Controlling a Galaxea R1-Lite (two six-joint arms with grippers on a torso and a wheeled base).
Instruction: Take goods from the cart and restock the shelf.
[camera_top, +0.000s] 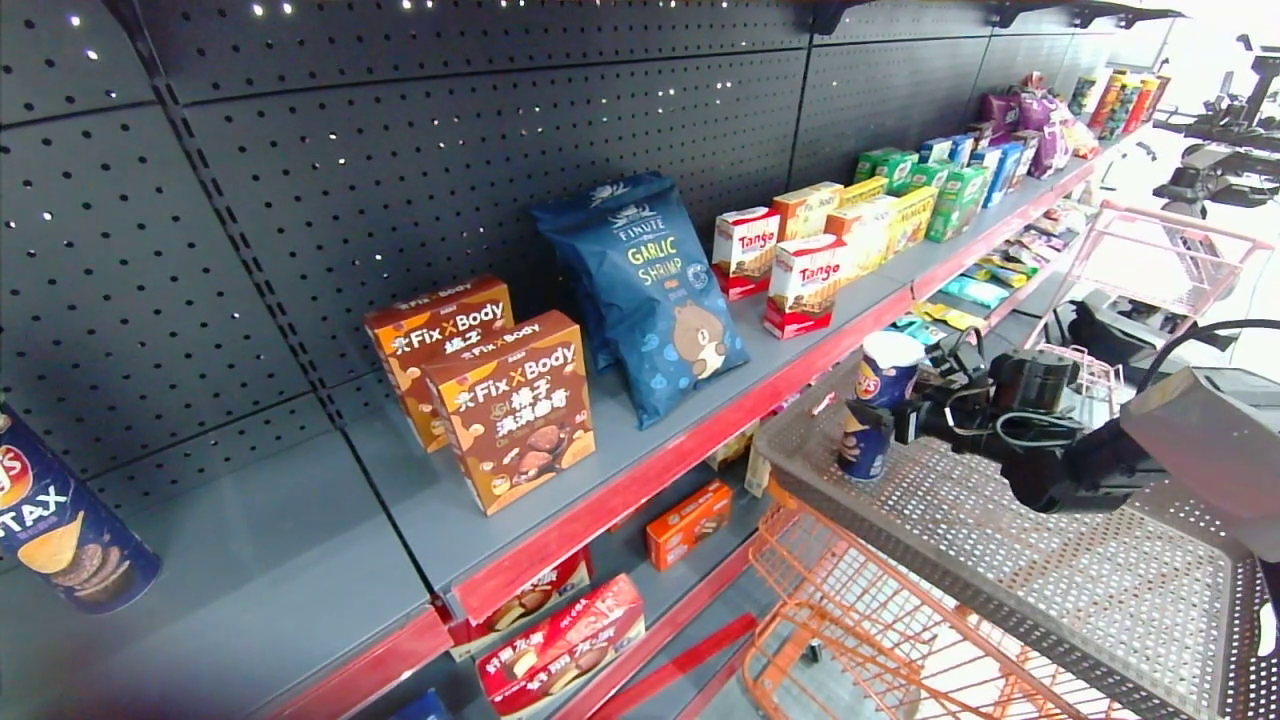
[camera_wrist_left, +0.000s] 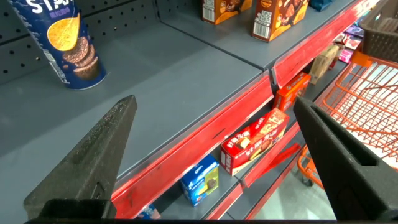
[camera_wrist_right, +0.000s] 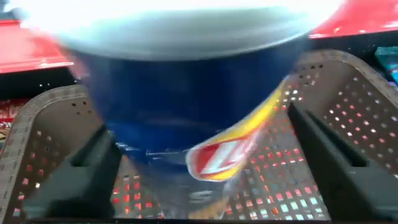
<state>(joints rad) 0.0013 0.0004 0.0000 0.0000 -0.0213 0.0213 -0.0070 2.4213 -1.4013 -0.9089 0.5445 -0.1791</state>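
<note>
My right fingers (camera_wrist_right: 336, 168) stand open on either side of a blue chip can (camera_top: 878, 405), with a strip of mesh showing beside one of them. The chip can stands upright on the perforated top tray of the cart (camera_top: 1000, 570), white lid up and a red-and-yellow logo on its side. My left fingers (camera_wrist_left: 99, 155) are spread wide with nothing between them, above the grey shelf (camera_wrist_left: 186, 93). There a matching can (camera_wrist_left: 65, 43) picturing chips stands, well apart from two brown boxes (camera_top: 510, 410) and a blue bag (camera_top: 655, 290).
</note>
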